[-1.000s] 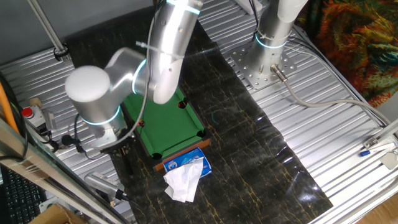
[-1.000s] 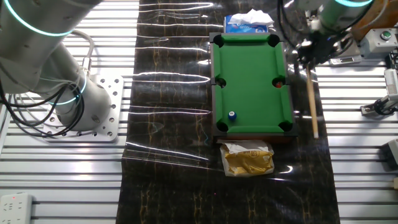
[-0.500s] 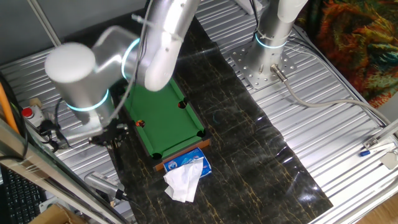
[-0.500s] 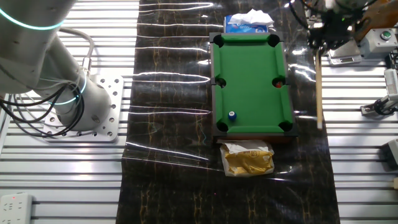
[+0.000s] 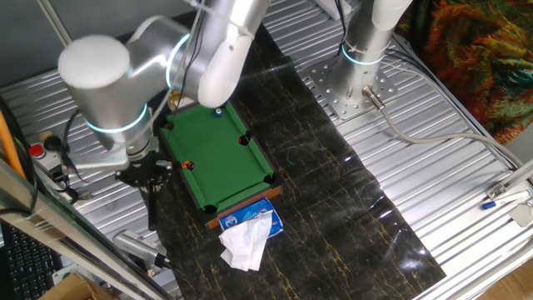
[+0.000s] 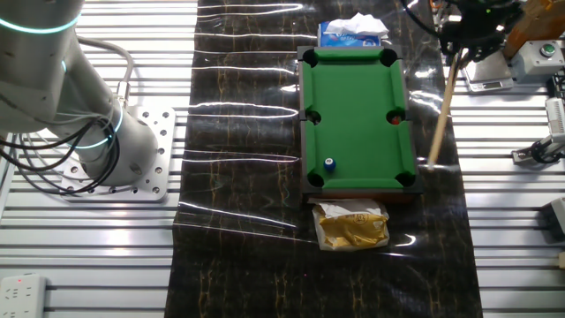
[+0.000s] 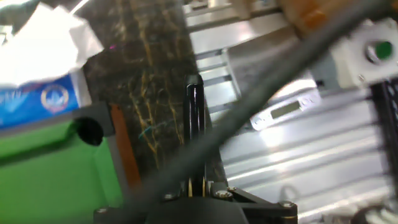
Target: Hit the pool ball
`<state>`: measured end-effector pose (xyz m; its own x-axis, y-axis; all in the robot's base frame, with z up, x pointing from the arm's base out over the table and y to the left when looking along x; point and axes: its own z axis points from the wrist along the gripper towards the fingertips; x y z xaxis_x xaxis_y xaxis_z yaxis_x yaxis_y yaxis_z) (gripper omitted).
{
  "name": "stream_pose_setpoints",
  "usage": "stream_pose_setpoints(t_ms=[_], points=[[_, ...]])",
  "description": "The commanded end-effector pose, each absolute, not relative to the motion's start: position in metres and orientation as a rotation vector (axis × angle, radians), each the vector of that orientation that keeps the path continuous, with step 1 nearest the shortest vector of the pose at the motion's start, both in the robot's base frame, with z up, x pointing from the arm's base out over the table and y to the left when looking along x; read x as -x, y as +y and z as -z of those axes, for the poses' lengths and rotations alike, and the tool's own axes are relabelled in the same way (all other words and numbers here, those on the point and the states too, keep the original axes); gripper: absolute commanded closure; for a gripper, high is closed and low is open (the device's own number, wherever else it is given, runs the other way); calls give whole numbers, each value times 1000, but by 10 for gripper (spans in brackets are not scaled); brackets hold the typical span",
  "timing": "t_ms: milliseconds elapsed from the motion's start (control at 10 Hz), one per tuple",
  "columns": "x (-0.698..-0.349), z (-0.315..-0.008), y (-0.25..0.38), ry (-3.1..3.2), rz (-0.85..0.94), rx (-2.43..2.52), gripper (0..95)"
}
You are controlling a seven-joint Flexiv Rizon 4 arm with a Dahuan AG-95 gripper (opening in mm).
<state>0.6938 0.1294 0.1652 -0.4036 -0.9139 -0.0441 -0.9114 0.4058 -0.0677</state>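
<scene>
The small pool table (image 5: 237, 179) has a green felt and a wooden rim; it also shows in the other fixed view (image 6: 357, 84). A blue ball (image 6: 329, 164) lies near one corner pocket, also in one fixed view (image 5: 218, 111). An orange ball (image 6: 396, 118) sits at a side pocket, also in one fixed view (image 5: 188, 166). My gripper (image 6: 466, 37) is beside the table's long side, outside the rim, shut on the cue stick (image 6: 443, 110). The cue slants down toward the table's edge. In the hand view the dark cue (image 7: 194, 118) runs ahead from the gripper (image 7: 195, 186).
A blue tissue box (image 6: 351, 32) with white tissue stands at one short end, also in one fixed view (image 5: 248, 222). A yellow packet (image 6: 353, 225) lies at the other end. A second arm's base (image 6: 119, 150) stands on the metal table. A button box (image 6: 538, 55) is near my gripper.
My gripper has moved straight up. The cue has tilted, its lower end swinging in toward the table's rim.
</scene>
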Motion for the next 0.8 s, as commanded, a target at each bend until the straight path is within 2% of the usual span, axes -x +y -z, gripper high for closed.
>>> stream_pose_setpoints(t_ms=[100, 800], points=[[-687, -185, 132, 2647, 51, 1475, 950], [-684, -189, 138, 2610, 50, 1198, 950]])
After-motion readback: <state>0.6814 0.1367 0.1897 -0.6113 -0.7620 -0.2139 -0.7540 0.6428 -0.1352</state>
